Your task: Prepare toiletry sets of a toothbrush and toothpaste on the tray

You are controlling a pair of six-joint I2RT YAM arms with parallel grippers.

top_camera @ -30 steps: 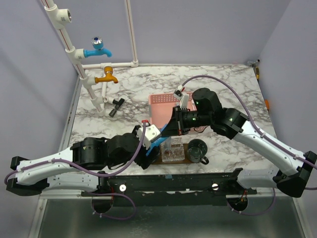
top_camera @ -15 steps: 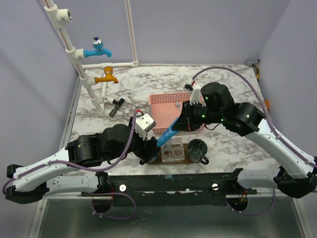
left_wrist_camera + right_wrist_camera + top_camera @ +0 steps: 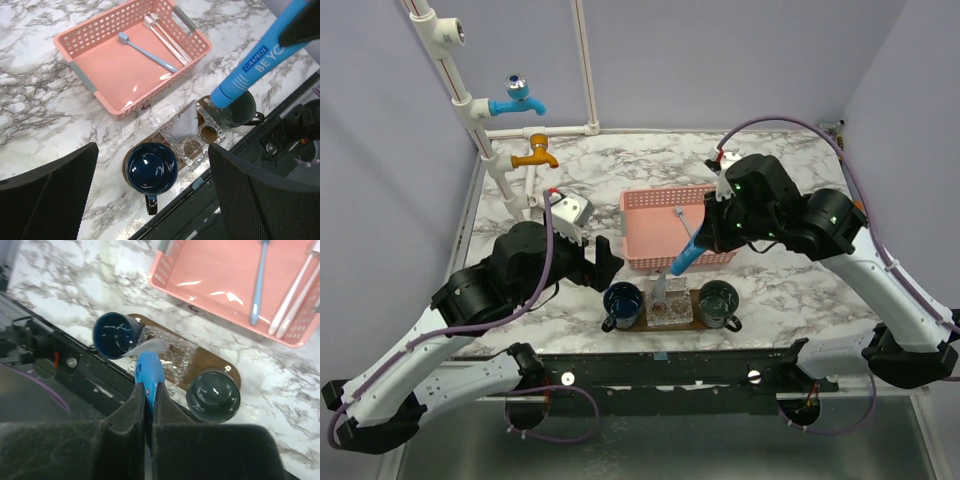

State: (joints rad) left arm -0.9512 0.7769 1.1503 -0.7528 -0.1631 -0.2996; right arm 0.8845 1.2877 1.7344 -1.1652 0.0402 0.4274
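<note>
Toothpaste hangs tilted, low end over tray, between blue mug and green mug. Your right gripper clamped on its upper end. Your left gripper spread wide, empty, left of tray. Toothbrushes lie in pink basket behind.

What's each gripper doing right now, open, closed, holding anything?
The left gripper is open, holding nothing.
The right gripper is closed on the blue toothpaste tube.

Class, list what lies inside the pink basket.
A light-blue toothbrush and two pale toothbrushes lie on the pink basket's floor. From above, the right arm hides its right end.
</note>
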